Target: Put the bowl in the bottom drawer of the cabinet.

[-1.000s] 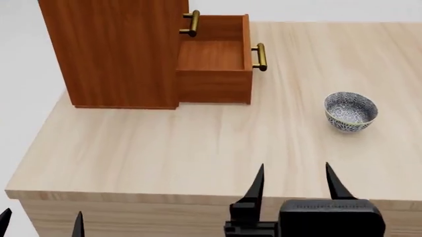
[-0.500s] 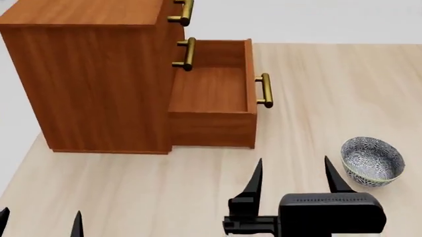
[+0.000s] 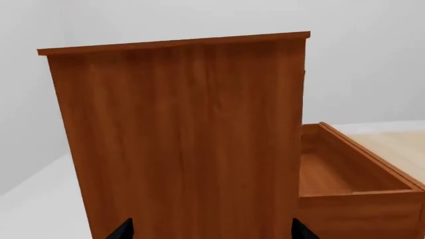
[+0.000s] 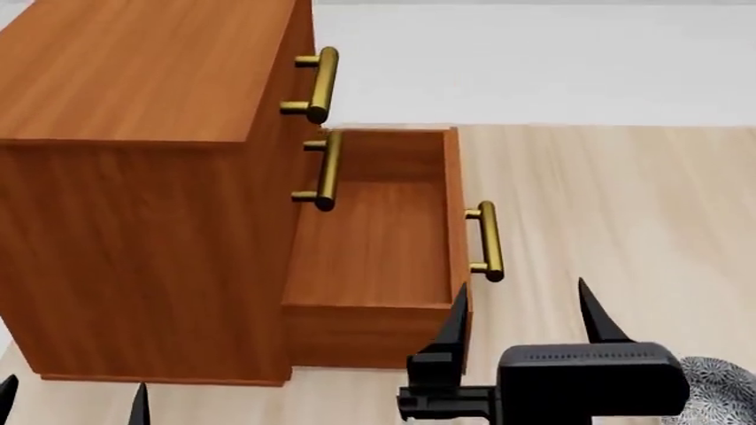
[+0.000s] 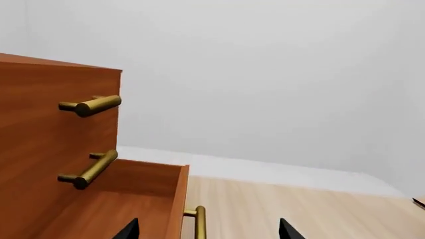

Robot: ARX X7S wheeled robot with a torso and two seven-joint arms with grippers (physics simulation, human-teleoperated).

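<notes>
Head view: blue-grey patterned bowl (image 4: 723,394) edge visible.

We see the cabinet (image 4: 130,177) in smooth reddish wood grain. Its handles (image 4: 317,84) look like glossy brass; the table (image 4: 614,204) is pale matt wood.

My cameras see bright, even, flat light everywhere, with no glare. All three views are sharp, free of blur and edge distortion. Only faint shading darkens the bottom drawer (image 4: 378,239) inside.

The bottom drawer (image 4: 378,257) juts right of the cabinet (image 4: 130,177); the bowl (image 4: 723,390) sits farther right.
</notes>
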